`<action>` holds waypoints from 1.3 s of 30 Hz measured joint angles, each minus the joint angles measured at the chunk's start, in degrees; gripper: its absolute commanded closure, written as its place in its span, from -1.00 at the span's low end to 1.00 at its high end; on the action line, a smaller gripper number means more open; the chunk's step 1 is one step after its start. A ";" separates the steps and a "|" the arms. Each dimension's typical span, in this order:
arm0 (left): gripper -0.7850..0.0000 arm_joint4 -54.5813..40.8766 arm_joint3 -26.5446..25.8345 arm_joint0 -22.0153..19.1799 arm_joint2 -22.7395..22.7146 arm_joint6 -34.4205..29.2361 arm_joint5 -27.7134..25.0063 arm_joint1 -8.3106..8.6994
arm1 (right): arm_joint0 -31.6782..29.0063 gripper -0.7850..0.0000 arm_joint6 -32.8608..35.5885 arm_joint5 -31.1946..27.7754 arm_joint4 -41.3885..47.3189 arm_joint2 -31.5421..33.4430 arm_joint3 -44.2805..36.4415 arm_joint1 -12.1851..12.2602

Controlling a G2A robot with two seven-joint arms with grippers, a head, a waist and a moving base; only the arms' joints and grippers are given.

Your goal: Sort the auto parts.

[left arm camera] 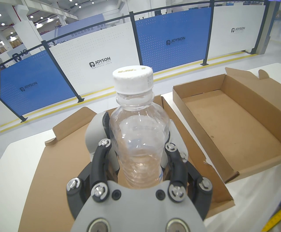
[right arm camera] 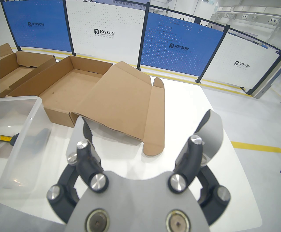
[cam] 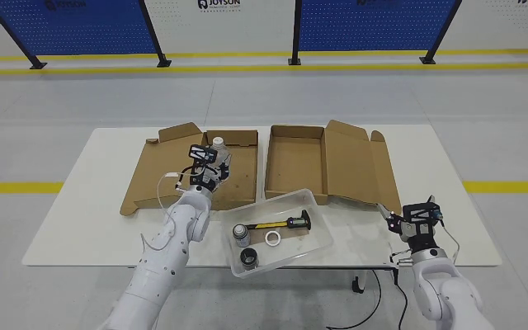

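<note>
Bottle [left arm camera: 136,123] is upright over the left box [left arm camera: 50,171], so I can drop it in | my left gripper [left arm camera: 137,134] squeezes its sides | my right gripper [right arm camera: 146,119] hangs spread wide near the clear bin [right arm camera: 19,131], out of my way

Bright even light from ceiling lamps [left arm camera: 76,4] — soft shadows on table [cam: 91,216], wrist views bowed at edges

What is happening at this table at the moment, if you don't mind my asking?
The left claw is shut on a clear, white-capped bottle over the left cardboard box. The right claw hangs open above the table beside the right box. A few parts lie in the clear bin in front.
</note>
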 measured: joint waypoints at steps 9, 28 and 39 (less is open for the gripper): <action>1.00 0.17 8.35 -3.13 0.89 2.41 0.93 -0.85 | 0.00 -1.00 0.00 0.00 0.00 0.00 0.00 0.00; -1.00 0.30 9.15 -1.77 0.22 3.53 2.27 -1.37 | 0.00 -1.00 0.00 0.00 0.00 0.00 0.00 0.00; -1.00 2.18 -3.56 4.22 -4.33 2.12 1.81 -0.03 | 0.00 -1.00 0.00 0.00 0.00 0.00 0.00 0.00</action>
